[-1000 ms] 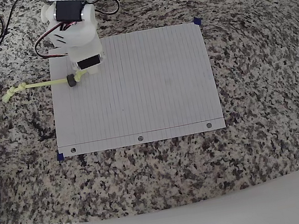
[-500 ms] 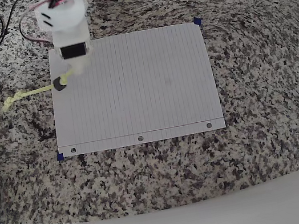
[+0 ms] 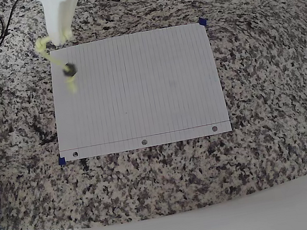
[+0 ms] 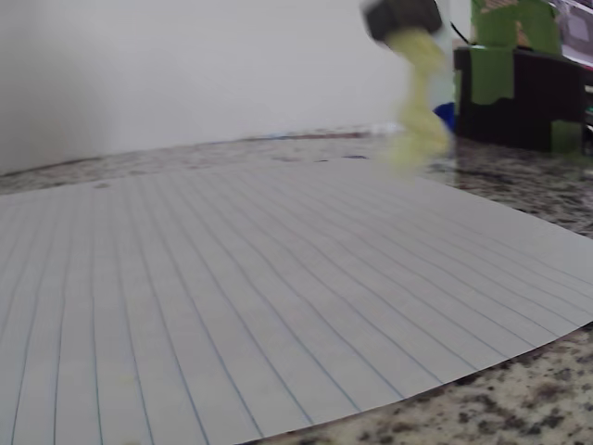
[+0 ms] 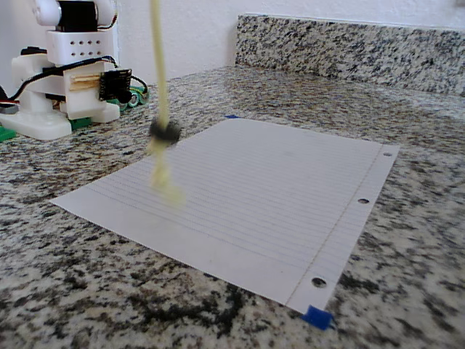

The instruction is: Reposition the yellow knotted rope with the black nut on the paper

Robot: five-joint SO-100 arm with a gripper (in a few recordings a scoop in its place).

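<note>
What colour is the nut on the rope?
Black nut; the fixed view shows it best.

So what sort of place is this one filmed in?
Probably a kitchen counter at home: a speckled granite countertop with a matching granite backsplash against a plain white wall.

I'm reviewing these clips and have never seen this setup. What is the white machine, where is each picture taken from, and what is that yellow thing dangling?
The white machine is a small robot arm on a granite counter. One picture looks straight down from above, one is from a camera on the arm's wrist, one from a camera standing low at the counter's side. A white lined sheet of paper with punched holes, its corners held by blue tape, lies flat. The yellow thing is a knotted rope threaded through a black nut; it hangs from the arm above the paper's edge, blurred from swinging. The gripper itself is hard to make out, so how it grips the rope can't be told.
</note>
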